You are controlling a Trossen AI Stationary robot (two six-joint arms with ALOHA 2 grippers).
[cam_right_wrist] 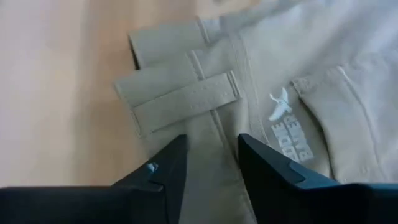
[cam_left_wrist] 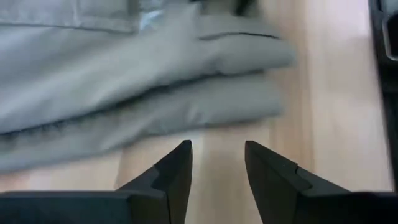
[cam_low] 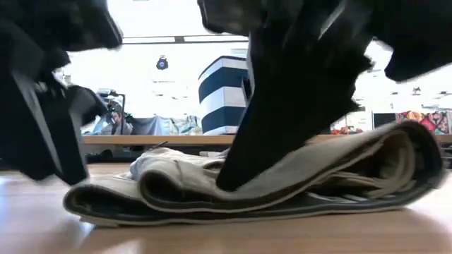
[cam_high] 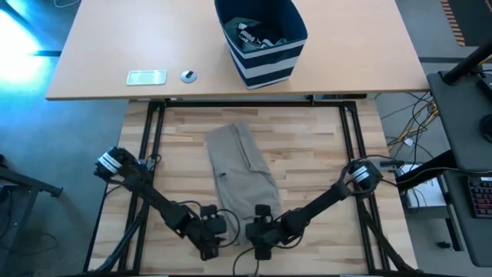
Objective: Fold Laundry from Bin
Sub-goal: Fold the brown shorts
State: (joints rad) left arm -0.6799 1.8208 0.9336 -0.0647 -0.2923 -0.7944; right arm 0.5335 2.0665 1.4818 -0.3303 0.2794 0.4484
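A folded beige cloth garment (cam_high: pixel 242 173) lies on the pale wooden worktop (cam_high: pixel 307 154), well short of the navy striped fabric bin (cam_high: pixel 261 42). The left gripper (cam_high: pixel 213 240) hovers beside its near end, fingers (cam_left_wrist: pixel 174 177) parted and empty. The right gripper (cam_high: pixel 260 238) sits over that end, fingers (cam_right_wrist: pixel 267 174) apart, gripping nothing.

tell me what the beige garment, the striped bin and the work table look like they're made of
Beige garment: likely woven cotton twill, matte; stitched seams, belt loop, printed white logo.
Striped bin: seems fabric-covered, navy with white bands; its soft rounded walls suggest cloth.
Work table: looks like jointed wood strips, light satin finish; visible plank lines and grain.
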